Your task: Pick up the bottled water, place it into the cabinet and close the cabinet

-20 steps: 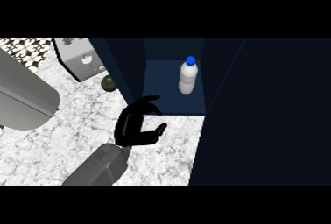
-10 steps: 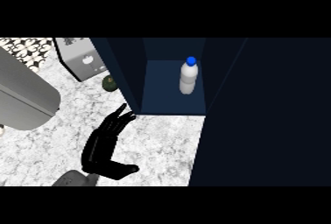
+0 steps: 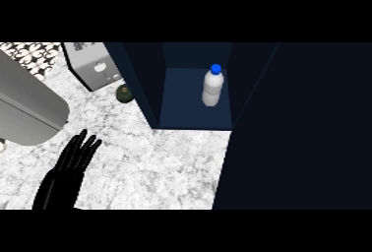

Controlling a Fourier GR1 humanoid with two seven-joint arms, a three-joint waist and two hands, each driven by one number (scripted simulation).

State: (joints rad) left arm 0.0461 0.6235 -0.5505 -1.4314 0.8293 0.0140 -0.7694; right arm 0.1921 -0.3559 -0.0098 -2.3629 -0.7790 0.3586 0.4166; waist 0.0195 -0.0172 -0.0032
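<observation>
Occlusions and cut-offs, head view:

- Large grey cylindrical limb: cut by the left edge; which part it is cannot be told.
- Black hand, lower left: forearm cut off at the bottom edge; side cannot be told.
- Light grey boxy appliance: top cropped.
- Small dark green round object: too small to identify.
- Dark navy cabinet door: runs off the right edge.

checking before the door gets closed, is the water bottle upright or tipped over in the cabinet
Upright: the bottled water stands inside the cabinet, blue cap on top.
</observation>
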